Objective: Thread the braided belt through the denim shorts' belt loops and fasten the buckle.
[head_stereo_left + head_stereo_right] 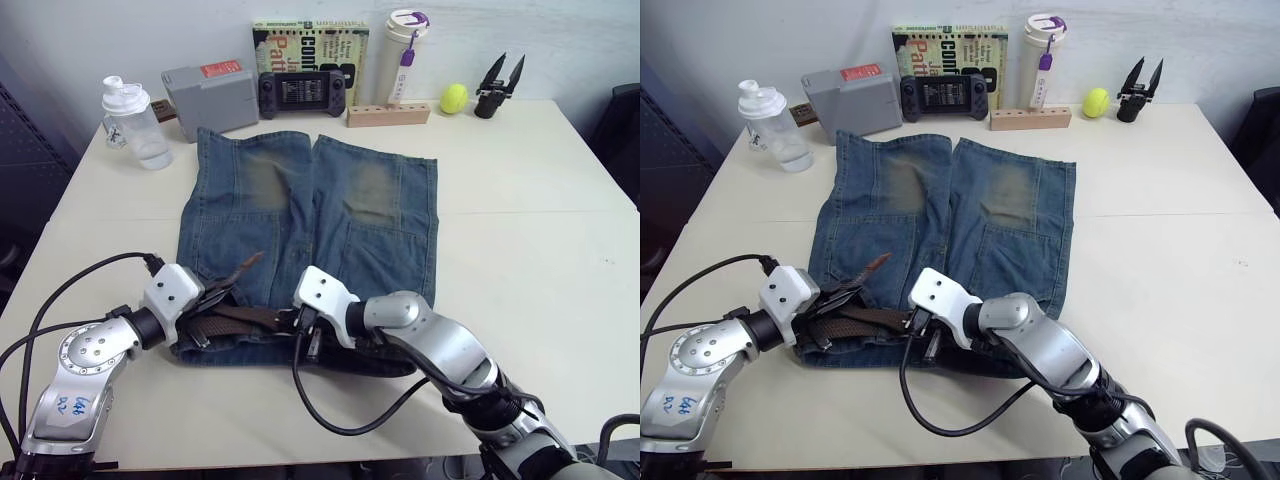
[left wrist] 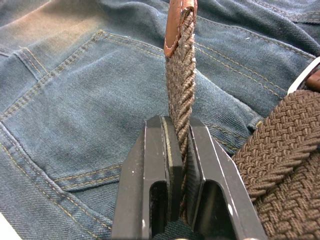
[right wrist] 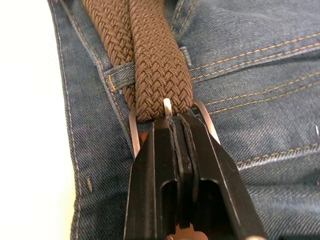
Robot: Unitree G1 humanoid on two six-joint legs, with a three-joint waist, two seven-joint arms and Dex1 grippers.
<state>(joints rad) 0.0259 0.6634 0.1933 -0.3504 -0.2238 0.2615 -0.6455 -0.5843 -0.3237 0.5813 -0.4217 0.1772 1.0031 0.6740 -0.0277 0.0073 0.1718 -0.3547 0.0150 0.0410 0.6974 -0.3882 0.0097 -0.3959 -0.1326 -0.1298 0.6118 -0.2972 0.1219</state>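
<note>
The denim shorts [image 1: 305, 235] lie flat on the pale bench [image 1: 520, 250], waistband toward the robot, legs pointing at the row of clutter along the far edge. Across that waistband runs the braided belt [image 1: 250, 317], dark brown.

The left end effector [image 2: 181, 131] is clenched on the belt's free end, which rises edge-on between its two black fingers; the tan leather tip [image 2: 176, 25] pokes up past them above the shorts' back pocket stitching.

The right end effector [image 3: 178, 120] sits near the middle of the waistband, its fingers pressed together right at the buckle [image 3: 167, 117], whose silvery frame shows on both sides of them. Whether it really pinches the metal I can't make out. Just beyond the buckle, only one layer of the doubled belt passes under one of the belt loops [image 3: 116, 75].
</note>
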